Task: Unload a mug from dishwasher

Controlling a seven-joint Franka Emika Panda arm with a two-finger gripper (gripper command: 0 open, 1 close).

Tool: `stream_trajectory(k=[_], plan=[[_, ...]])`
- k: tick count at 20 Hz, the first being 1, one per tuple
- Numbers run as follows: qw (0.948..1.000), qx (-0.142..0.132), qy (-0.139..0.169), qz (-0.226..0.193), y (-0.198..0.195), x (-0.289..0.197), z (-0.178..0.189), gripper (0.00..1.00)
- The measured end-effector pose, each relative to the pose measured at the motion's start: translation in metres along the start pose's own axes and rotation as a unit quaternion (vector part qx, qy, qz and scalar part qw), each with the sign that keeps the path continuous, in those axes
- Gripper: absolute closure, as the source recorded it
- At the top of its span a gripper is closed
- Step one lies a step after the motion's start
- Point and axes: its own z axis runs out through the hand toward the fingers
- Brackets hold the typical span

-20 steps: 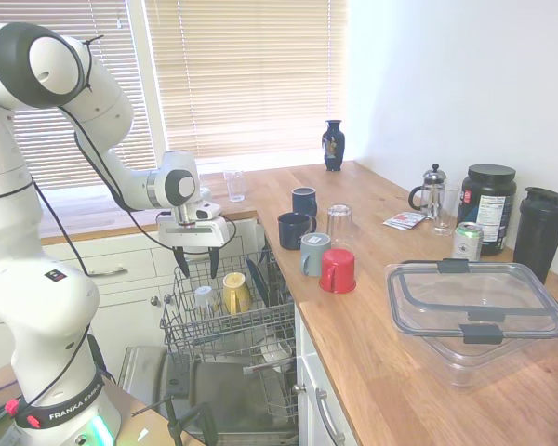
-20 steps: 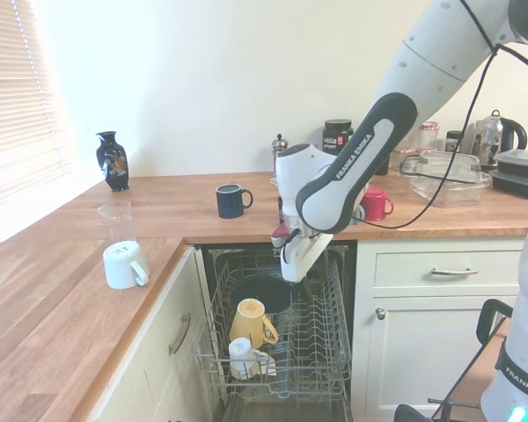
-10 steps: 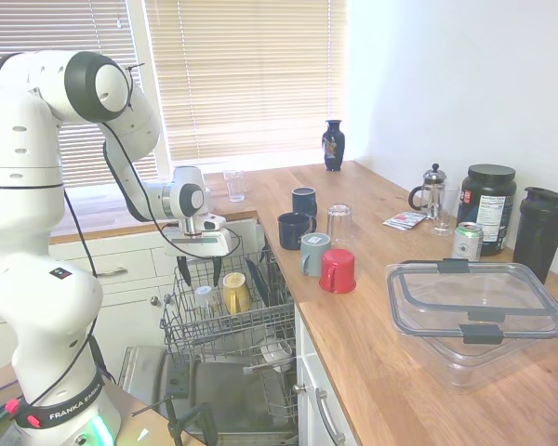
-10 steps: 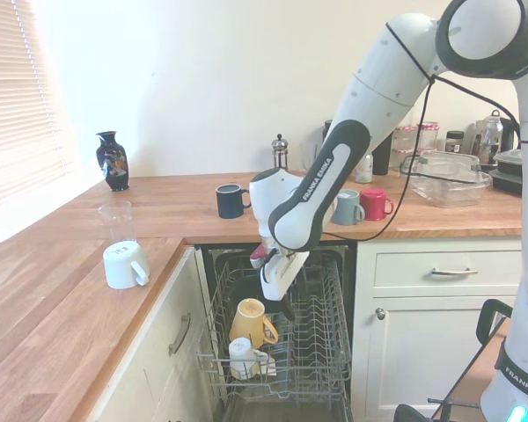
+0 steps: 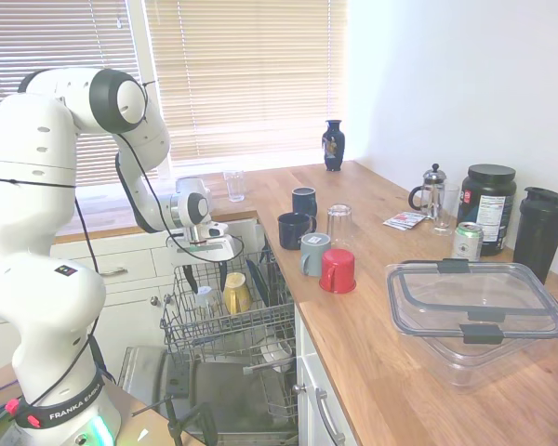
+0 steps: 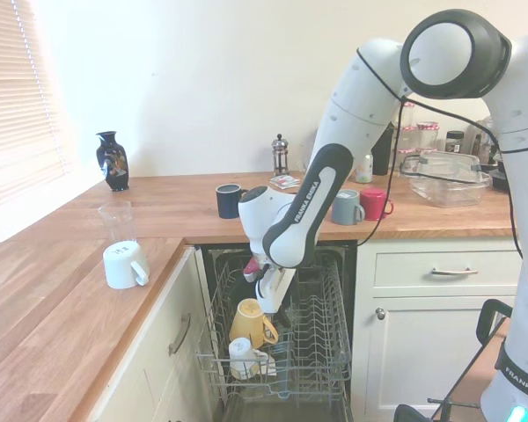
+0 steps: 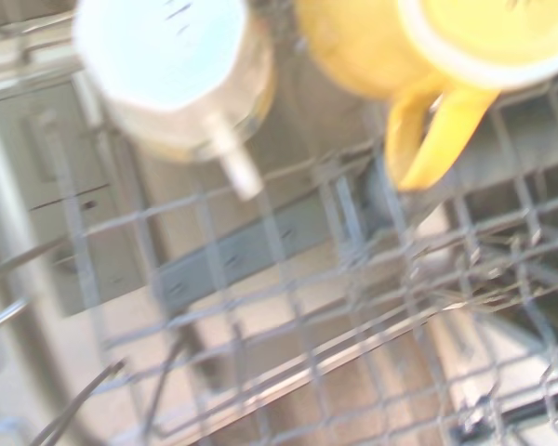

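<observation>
First exterior view: we log the gripper (image 5: 203, 278) low over the dishwasher (image 5: 225, 327) rack, its two dark fingers (image 5: 187, 279) pointing down and standing apart with nothing between them. The mug (image 5: 204, 298), small and whitish, sits in the rack just below and a little forward of the fingertips; the yellow mug (image 5: 234, 292) stands touching or just beside it, on the counter side. We judge that the coming move turns on going almost straight down, keeping to the pale mug's side.

Second exterior view: the gripper (image 6: 274, 308) hangs above the rack behind the yellow mug (image 6: 251, 322). The mug (image 6: 244, 357) lies nearer the rack's front edge, below and forward of the fingers, mouth down, handle toward the rack's open middle. Fingers read as open here too, though partly hidden by the hand.

Wrist view: the mug (image 7: 172, 79) and the yellow mug (image 7: 418, 56) show side by side over blurred wire grid, the pale one's handle (image 7: 231, 160) pointing toward the frame's centre. The frame centre falls on bare rack between the two handles, so we judge a sideways correction toward the pale mug is needed.
</observation>
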Motion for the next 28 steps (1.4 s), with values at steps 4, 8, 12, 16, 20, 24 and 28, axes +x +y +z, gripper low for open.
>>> stream_trajectory(k=[4, 8, 12, 16, 20, 24, 28], plan=[[0.9999, -0.005, -0.004, -0.013, -0.024, -0.004, 0.013, 0.0], [0.9997, -0.001, -0.012, -0.023, -0.046, -0.011, 0.02, 0.0], [0.9986, 0.008, -0.021, -0.047, -0.068, -0.019, 0.023, 0.0], [0.9969, 0.006, -0.025, -0.074, -0.075, -0.014, 0.035, 0.0], [0.9945, 0.004, -0.033, -0.099, -0.079, -0.004, 0.054, 0.0], [0.992, 0.008, -0.035, -0.121, -0.088, 0.012, 0.068, 0.0], [0.9908, 0.005, -0.031, -0.131, -0.088, 0.033, 0.072, 0.0]])
